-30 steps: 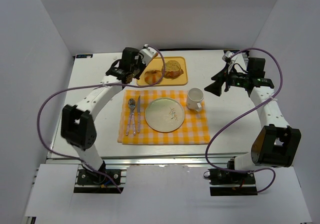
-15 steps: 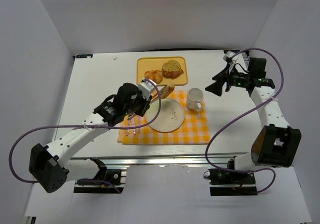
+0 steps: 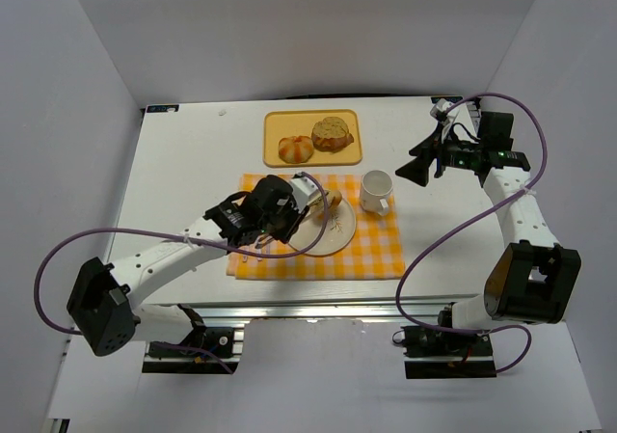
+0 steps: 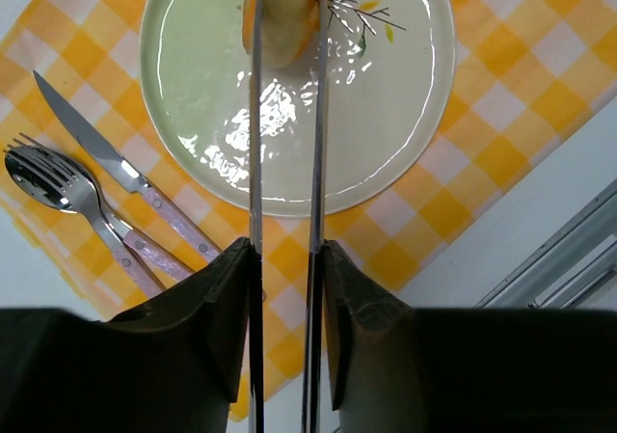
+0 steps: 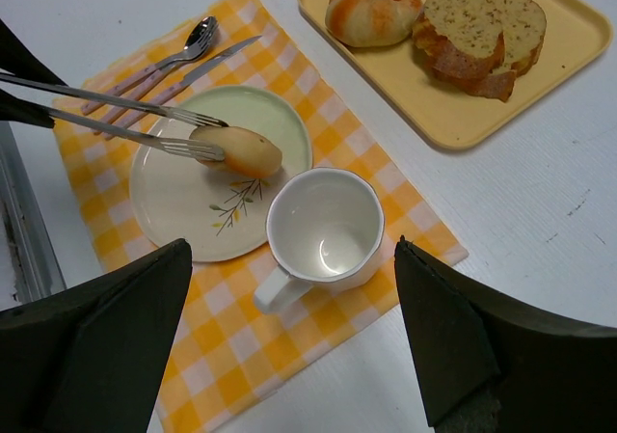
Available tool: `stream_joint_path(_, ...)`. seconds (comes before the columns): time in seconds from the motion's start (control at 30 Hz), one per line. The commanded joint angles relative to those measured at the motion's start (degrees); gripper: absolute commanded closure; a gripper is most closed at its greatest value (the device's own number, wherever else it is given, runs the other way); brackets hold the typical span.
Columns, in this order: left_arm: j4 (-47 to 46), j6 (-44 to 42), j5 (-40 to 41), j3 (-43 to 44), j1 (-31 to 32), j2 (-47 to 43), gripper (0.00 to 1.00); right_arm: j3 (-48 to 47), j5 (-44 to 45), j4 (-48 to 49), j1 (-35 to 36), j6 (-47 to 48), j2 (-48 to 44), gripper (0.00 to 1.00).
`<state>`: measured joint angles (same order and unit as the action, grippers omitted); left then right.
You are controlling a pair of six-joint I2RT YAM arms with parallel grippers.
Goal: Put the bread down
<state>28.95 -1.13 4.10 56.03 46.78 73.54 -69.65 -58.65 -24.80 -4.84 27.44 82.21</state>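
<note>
Look at the left pincer (image 3: 321, 207) from above: it reaches over the plate (image 3: 335, 234), and the bread (image 3: 333, 200) is stuck between its long thin tips, at the side of the plate next to the mug (image 3: 375, 192). The plate sits on a yellow checked cloth (image 3: 376, 252) on the white counter (image 3: 193, 163). At the back is a tray (image 3: 278, 124) with a striped bun (image 3: 295, 148) and a speckled bread (image 3: 333, 132) on it. The right pincer (image 3: 416, 169) hangs beside the mug, well away from the food. From the left wrist, the two fingers (image 4: 254, 144) run straight up over the plate. The bread fills the gap between them and touches both, so this pincer is only a little way open and has hold of the bread. A fork (image 4: 58, 177) and a knife (image 4: 101, 153) lie beside the plate. From the right wrist, the right pincer is spread as wide as it goes and holds nothing. The bread is low on the plate, close to the mug. I cannot tell if it lies on the plate or is just above it. I think the carrying part is done. What is left is to let go of the bread and pull the arm away.
</note>
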Motion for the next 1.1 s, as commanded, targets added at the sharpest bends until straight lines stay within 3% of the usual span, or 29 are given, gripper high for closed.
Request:
stream_joint_path(0.0, 1.1, 0.6, 1.3, -0.3, 1.1, -1.8, 0.55, -1.6, -1.0, -0.5, -0.3, 0.2, -1.7, 0.11)
stream_joint_path(0.23, 2.7, 2.9, -0.1, -0.6, 2.3, -3.6, 0.40, -1.8, -1.1, -0.4, -0.3, 0.3, -1.4, 0.11)
stream_joint_path(0.67, 4.2, 4.8, -1.5, -0.3, 2.3, -7.4, 0.41, -1.6, -0.9, -0.5, -0.3, 0.3, -1.6, 0.11)
stream_joint_path(0.73, 3.9, 6.1, 1.6, -0.3, 2.3, -9.3, 0.46, -1.5, -0.9, -0.6, -0.3, 0.5, -1.8, 0.10)
stream_joint_path(0.77, 3.1, 7.4, 3.0, -0.6, 2.3, -10.1, 0.54, -1.5, -0.9, -0.5, -0.3, 0.5, -1.7, 0.11)
stream_joint_path(0.87, 0.8, 11.0, 6.4, -0.8, -0.2, -12.5, 0.67, -1.5, -1.4, -0.5, -0.3, 0.5, -1.5, 0.11)
stream_joint_path(0.9, 0.3, 12.0, 6.4, -0.8, -3.5, -12.8, 0.74, -1.5, -1.5, -0.5, -0.3, 0.4, -1.5, 0.11)
stream_joint_path(1.07, -0.3, 13.7, 4.2, -0.8, -16.8, -10.5, 0.82, -1.7, -1.6, -0.9, -0.3, 0.9, -1.4, 0.11)
